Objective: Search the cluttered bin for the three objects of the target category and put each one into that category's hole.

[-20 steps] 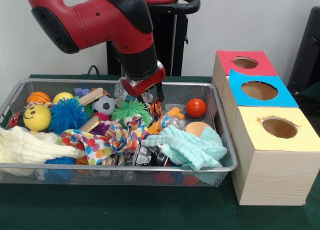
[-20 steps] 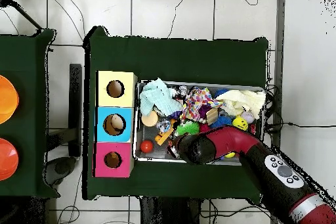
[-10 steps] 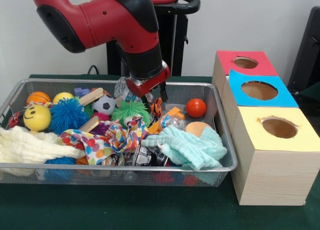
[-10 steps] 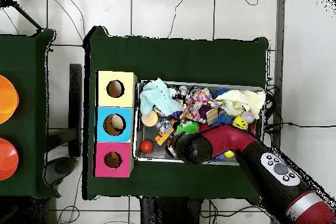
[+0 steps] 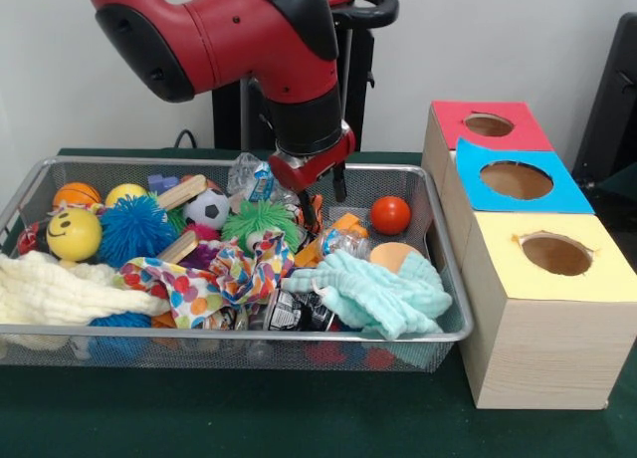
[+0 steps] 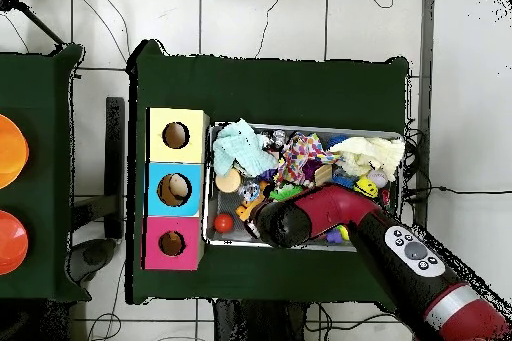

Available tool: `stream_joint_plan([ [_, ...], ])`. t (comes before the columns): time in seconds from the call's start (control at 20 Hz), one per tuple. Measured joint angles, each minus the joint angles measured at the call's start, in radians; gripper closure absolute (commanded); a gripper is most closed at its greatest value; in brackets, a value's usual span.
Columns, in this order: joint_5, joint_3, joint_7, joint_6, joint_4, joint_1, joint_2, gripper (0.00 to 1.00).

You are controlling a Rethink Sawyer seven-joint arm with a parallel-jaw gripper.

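Observation:
My gripper (image 5: 318,193) hangs open and empty over the back middle of the wire bin (image 5: 229,333), just above a tiger-striped toy (image 5: 312,217) and an orange block (image 5: 345,224). A red ball (image 5: 390,215) lies to its right, and a green spiky ball (image 5: 258,220) and a soccer ball (image 5: 207,208) to its left. The red (image 5: 488,125), blue (image 5: 516,180) and yellow (image 5: 555,254) holes top the wooden boxes beside the bin. In the overhead view the arm (image 6: 300,219) covers the gripper, and the red ball (image 6: 223,223) shows beside it.
The bin also holds a mint cloth (image 5: 373,291), a cream cloth (image 5: 60,291), a patterned cloth (image 5: 214,274), a smiley ball (image 5: 74,234), a blue spiky ball (image 5: 134,229), a crumpled plastic bottle (image 5: 249,177) and wooden blocks (image 5: 181,191).
The arm has carried the gripper sideways toward the boxes, from above the green spiky ball to above the tiger-striped toy. Nothing was picked up.

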Motion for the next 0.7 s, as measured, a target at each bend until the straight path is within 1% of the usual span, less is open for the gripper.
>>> stream_joint_plan([
  [0.15,-0.001,-0.001,0.0,0.0,0.0,0.002,0.006,0.0],
  [0.35,-0.02,-0.004,0.0,0.0,0.0,0.004,0.032,0.0],
  [0.4,-0.029,-0.008,0.0,0.0,0.0,0.004,0.049,0.0],
  [0.7,-0.037,-0.009,0.0,0.0,-0.001,0.004,0.074,0.0],
])
